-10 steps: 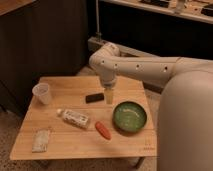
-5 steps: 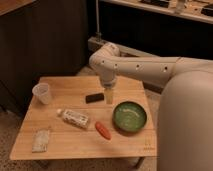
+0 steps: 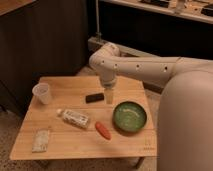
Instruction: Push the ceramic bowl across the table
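As I am viewing the feed, the pincer is pointing down over the desk, spread wide and gripping nothing; the green bowl is sitting near it, apart.

1. Warm, moderate indoor light falls from above. The counter, in the lower left of the frame, is evenly lit and yellow-toned.
2. The upper part of the frame is dim, and the dark panel at upper left swallows detail.
3. The pale arm and the body at the right edge are the brightest areas, with no harsh glare.
4. The end effector, just above the frame's centre and up-left of the ceramic bowl, is lit pale. Shadows on the counter are short and soft.
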Motion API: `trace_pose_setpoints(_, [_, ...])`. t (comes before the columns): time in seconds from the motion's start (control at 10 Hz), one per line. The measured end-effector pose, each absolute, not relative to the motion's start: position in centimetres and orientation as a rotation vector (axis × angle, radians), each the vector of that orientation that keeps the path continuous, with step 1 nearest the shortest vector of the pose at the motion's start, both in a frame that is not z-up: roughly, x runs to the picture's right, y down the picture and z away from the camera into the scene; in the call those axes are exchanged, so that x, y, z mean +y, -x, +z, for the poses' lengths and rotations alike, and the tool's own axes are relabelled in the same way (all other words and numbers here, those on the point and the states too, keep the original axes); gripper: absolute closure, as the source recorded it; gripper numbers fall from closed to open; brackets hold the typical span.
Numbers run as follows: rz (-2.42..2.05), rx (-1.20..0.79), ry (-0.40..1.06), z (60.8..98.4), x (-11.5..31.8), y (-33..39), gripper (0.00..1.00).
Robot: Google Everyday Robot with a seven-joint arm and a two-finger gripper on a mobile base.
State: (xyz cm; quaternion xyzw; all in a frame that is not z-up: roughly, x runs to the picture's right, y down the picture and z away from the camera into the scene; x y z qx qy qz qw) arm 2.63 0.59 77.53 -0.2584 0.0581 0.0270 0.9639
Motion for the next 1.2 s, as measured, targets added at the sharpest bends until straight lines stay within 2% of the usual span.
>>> trace_pose_setpoints(0.4, [0.057,0.113,0.523,77.6,0.6,-2.7,0.2])
trace_pose_setpoints(1.0, [0.129,0.062,0.519,79.6,0.5,-9.7,0.2])
trace_pose_setpoints(1.2, [0.161,0.053,0.527,81.0,3.0,-11.6,0.2])
